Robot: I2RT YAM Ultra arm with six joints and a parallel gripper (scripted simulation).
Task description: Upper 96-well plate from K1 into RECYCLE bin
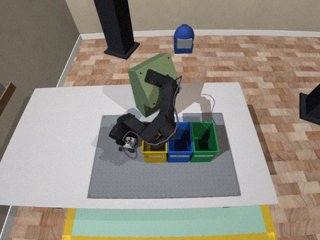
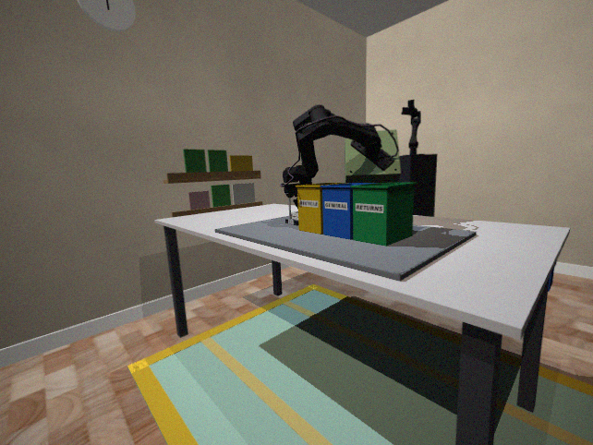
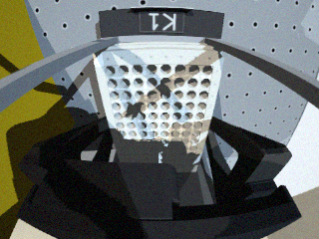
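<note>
The upper 96-well plate [image 3: 159, 100] [image 1: 130, 140] is white with rows of round wells and sits in the dark stack rack K1 [image 3: 160, 21], just left of the yellow RECYCLE bin [image 1: 154, 155] [image 2: 308, 215] [image 3: 17, 102]. My gripper [image 3: 159, 119] [image 1: 127, 143] [image 2: 289, 218] reaches down over the rack, with its two fingers against the plate's long sides. It is shut on the upper plate. The lower plate is hidden under the upper one. All three bins stand upright in a row.
The blue GENERAL bin [image 1: 180, 155] [image 2: 336, 220] and the green RETURNS bin [image 1: 204, 155] [image 2: 381, 220] stand right of the yellow one on the grey perforated mat [image 1: 160, 180]. My arm arches over the yellow bin from a green mount block [image 1: 151, 82] behind the bins.
</note>
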